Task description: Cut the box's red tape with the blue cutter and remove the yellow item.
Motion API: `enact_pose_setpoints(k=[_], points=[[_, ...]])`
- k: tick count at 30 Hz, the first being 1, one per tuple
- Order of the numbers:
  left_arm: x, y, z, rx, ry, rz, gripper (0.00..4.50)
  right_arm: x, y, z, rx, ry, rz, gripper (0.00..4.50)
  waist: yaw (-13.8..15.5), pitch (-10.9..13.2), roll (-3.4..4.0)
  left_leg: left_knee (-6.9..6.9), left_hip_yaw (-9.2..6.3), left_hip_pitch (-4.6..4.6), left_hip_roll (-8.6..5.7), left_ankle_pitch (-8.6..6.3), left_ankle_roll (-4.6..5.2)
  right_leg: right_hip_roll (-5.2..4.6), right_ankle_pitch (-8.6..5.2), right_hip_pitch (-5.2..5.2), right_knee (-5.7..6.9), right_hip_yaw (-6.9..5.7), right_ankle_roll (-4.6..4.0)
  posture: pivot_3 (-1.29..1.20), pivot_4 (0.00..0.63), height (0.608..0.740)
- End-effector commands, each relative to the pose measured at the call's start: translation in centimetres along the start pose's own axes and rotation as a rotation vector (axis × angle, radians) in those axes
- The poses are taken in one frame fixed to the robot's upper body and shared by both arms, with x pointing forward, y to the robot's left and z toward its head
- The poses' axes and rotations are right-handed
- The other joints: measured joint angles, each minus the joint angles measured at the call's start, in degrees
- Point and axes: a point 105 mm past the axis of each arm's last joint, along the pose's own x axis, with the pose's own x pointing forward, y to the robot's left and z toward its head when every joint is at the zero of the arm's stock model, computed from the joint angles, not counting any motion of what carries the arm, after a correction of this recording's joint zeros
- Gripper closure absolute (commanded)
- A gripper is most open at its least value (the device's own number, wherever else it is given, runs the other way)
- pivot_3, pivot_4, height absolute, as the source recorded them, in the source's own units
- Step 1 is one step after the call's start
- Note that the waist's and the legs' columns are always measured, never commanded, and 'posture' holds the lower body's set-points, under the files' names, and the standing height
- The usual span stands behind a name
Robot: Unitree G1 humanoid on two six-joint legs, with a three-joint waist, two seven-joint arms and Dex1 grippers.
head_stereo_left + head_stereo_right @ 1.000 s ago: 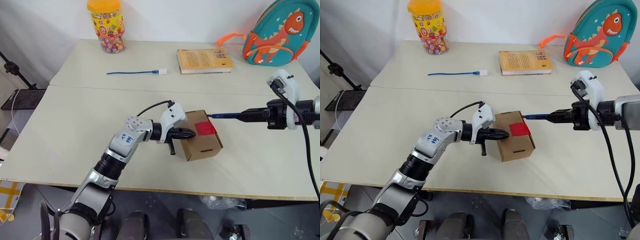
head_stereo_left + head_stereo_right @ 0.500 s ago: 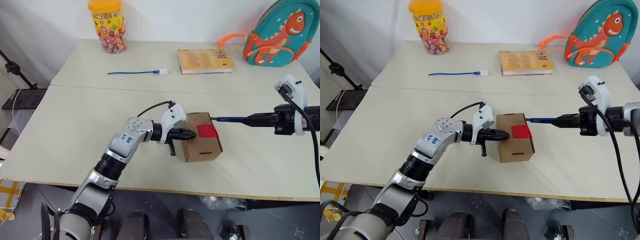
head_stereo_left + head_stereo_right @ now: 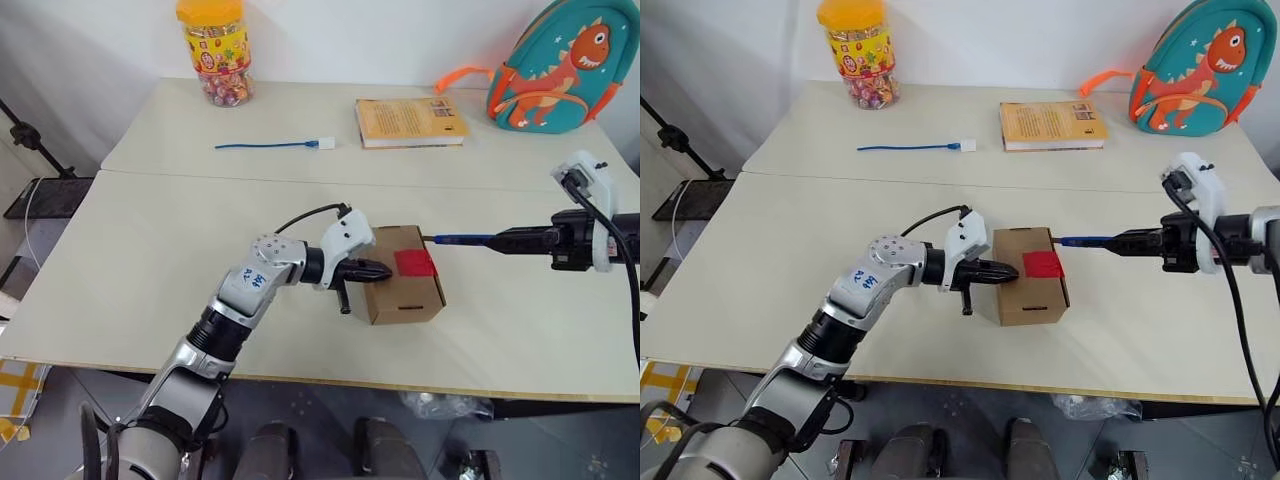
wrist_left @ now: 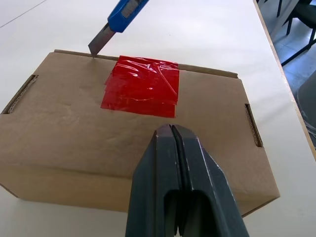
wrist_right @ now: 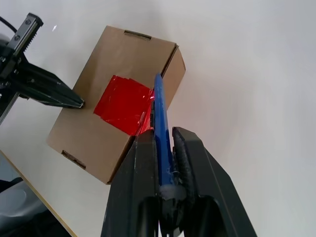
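Right hand (image 3: pixel 1118 243) clamps blue cutter (image 3: pixel 1083 240) — left hand (image 3: pixel 1012 269) closed, on box (image 3: pixel 1035 295)

Box hemmed in on two sides at the tabletop's near half

The left hand (image 3: pixel 378 268), fingers pressed together, blocks the box (image 3: pixel 405 292) on its left; the blue cutter (image 3: pixel 462 239) in the right hand (image 3: pixel 505 240) bars its far right corner. Bare tabletop (image 3: pixel 150 260) lies open toward the near edge and left edge.

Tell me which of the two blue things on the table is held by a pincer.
The blue cutter, clamped in the right pincer with its blade at the box edge. The blue cable lies loose near the candy jar.
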Motion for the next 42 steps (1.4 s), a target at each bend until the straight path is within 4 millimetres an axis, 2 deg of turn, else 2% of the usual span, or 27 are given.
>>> enact_pose_setpoints(k=[1,3,6,8,10,13,17,20,25,29,34,36,39,42], points=[[-1.0,1.0,0.9,-0.038,-0.076,0.024,4.5,-1.2,0.7,1.9,-0.015,-0.117,0.042,4.34,0.0,0.0,0.0,0.0,0.01,-0.01,0.0,0.01,0.0,0.0,0.0,-0.01,0.01,0.01,0.0,0.0,0.15,0.74],[-2.9,1.4,2.7,-0.03,-0.152,-0.008,4.5,-1.4,0.6,1.8,0.005,-0.179,0.081,4.34,0.0,0.0,-0.03,0.0,-0.01,-0.02,0.03,0.01,0.0,0.02,0.0,-0.03,0.01,-0.01,0.0,0.0,0.15,0.74],[-4.4,1.5,3.3,-0.018,-0.163,-0.043,4.5,-1.4,0.1,1.7,0.028,-0.249,0.089,4.34,-0.1,0.0,-0.03,-0.02,-0.02,-0.05,0.07,0.01,-0.01,0.06,0.0,-0.05,0.01,-0.04,0.0,0.0,0.15,0.74],[-5.2,1.7,2.5,-0.025,-0.111,-0.048,4.5,-0.7,-1.0,1.3,0.054,-0.303,0.047,4.34,-0.1,0.0,-0.02,-0.03,-0.01,-0.04,0.05,0.02,-0.01,0.06,0.0,-0.04,0.02,-0.04,0.0,0.0,0.15,0.74],[-5.4,2.0,0.4,-0.027,-0.006,-0.03,4.5,0.8,-2.5,0.6,0.077,-0.347,-0.039,4.34,-0.2,0.0,-0.07,-0.02,-0.01,0.02,0.03,0.02,-0.02,0.07,0.0,0.0,0.04,-0.03,0.01,0.0,0.15,0.74],[-4.6,1.2,-2.0,0.004,0.105,-0.047,4.5,3.5,-3.2,-0.6,0.029,-0.355,-0.134,4.34,-0.2,0.0,-0.04,-0.03,0.02,0.02,0.01,0.03,-0.04,0.08,0.01,-0.02,0.07,-0.01,0.01,0.0,0.15,0.74],[-2.7,-0.4,-2.1,-0.02,0.072,-0.085,4.5,7.1,-3.5,-1.6,0.021,-0.381,-0.215,4.34,-0.3,0.0,-0.03,-0.01,0.07,-0.07,0.0,0.04,-0.04,0.07,0.01,-0.15,0.15,0.04,0.01,0.0,0.15,0.74],[-2.0,-0.8,-2.3,-0.02,0.069,-0.087,4.5,8.5,-3.4,-1.9,-0.015,-0.403,-0.234,4.34,-0.2,0.0,-0.02,0.02,0.07,-0.08,0.0,0.05,-0.05,0.09,0.01,-0.14,0.17,0.02,0.02,0.0,0.15,0.74],[-1.3,-0.8,-2.1,-0.023,0.055,-0.078,4.5,10.9,-1.9,-2.6,-0.038,-0.385,-0.171,4.34,-0.3,0.0,-0.02,0.01,0.07,-0.05,0.0,0.05,-0.04,0.1,0.01,-0.13,0.17,0.02,0.02,0.0,0.15,0.74],[-1.1,-0.7,-1.9,-0.022,0.046,-0.069,4.5,12.0,-1.3,-2.5,-0.029,-0.366,-0.135,4.34,-0.5,0.0,-0.02,0.01,0.07,-0.05,0.01,0.05,-0.04,0.12,0.01,-0.14,0.19,0.02,0.02,0.0,0.15,0.74],[-1.0,-0.7,-1.8,-0.02,0.039,-0.06,4.5,12.5,-1.6,-2.2,-0.052,-0.352,-0.13,4.34,-1.1,0.0,-0.02,0.0,0.06,-0.03,0.03,0.06,-0.05,0.11,0.01,-0.13,0.19,0.01,0.02,0.0,0.15,0.74],[-1.0,-0.7,-1.6,-0.012,0.033,-0.055,4.5,12.1,-2.0,-1.7,-0.066,-0.362,-0.138,4.34,-1.3,0.0,-0.02,0.0,0.05,-0.03,0.02,0.05,-0.04,0.1,0.01,-0.12,0.19,0.0,0.02,0.0,0.15,0.74],[-1.3,-0.7,-1.1,0.023,0.019,-0.055,4.5,11.1,-2.2,-1.0,-0.106,-0.378,-0.136,4.34,-1.4,0.0,-0.02,0.0,0.05,-0.04,0.01,0.05,-0.04,0.09,0.01,-0.12,0.18,0.0,0.02,0.0,0.15,0.74],[-2.9,-1.0,1.2,0.086,-0.057,-0.115,4.5,8.0,-2.0,0.1,-0.191,-0.36,-0.084,4.34,-1.3,0.0,0.06,-0.01,0.04,-0.04,0.02,0.05,-0.04,0.09,0.01,-0.13,0.18,0.0,0.02,0.0,0.15,0.74]])
